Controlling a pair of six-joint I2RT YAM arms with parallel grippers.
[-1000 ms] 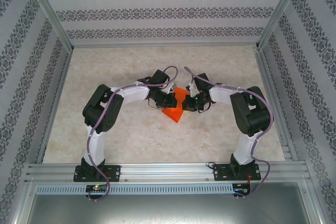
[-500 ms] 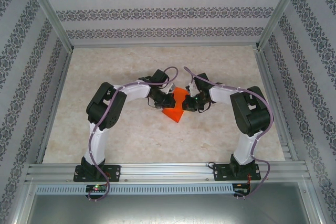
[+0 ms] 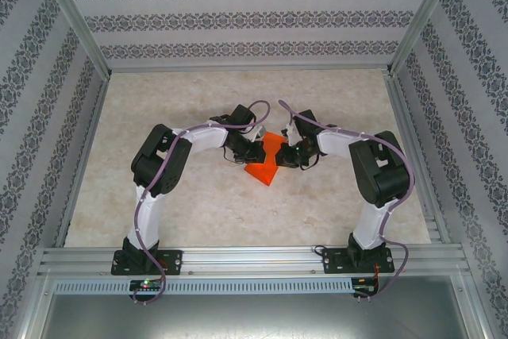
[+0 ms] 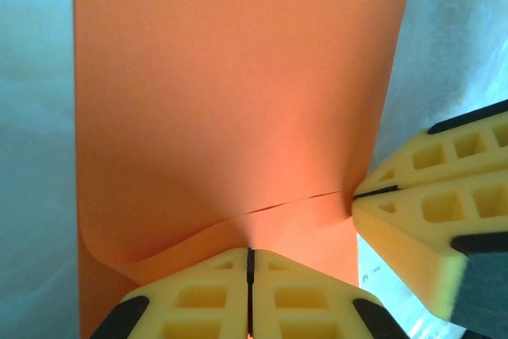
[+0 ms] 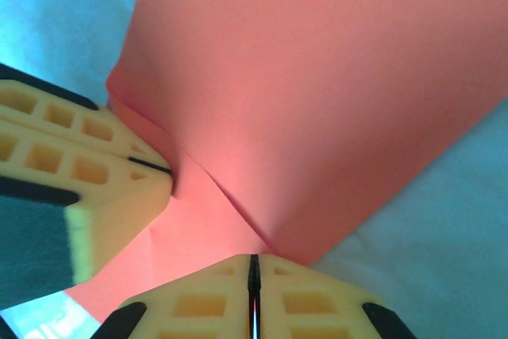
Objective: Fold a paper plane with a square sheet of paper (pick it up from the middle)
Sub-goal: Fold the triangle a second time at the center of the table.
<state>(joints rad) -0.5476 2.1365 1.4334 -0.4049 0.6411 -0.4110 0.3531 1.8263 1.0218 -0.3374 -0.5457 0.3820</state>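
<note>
The square sheet of paper [image 3: 267, 161], bright orange-red, is held folded over itself at the table's middle, with a point toward the near edge. My left gripper [image 3: 255, 153] is shut on its left side and my right gripper [image 3: 285, 156] is shut on its right side. In the left wrist view my left gripper [image 4: 250, 254] pinches a curled lower layer of the sheet [image 4: 230, 93], and the right gripper's fingers [image 4: 429, 196] nip the edge at the right. In the right wrist view my right gripper [image 5: 254, 260] bites the overlapping layers of the sheet [image 5: 317, 77], beside the left gripper's fingers [image 5: 95, 172].
The pale marbled table [image 3: 198, 204] has patterned walls on three sides. Aluminium frame posts [image 3: 75, 21] stand at the back corners, and a rail [image 3: 254, 260] runs along the near edge by the arm bases.
My left arm's elbow has shifted slightly to the right. The paper and both grippers stay where they were.
</note>
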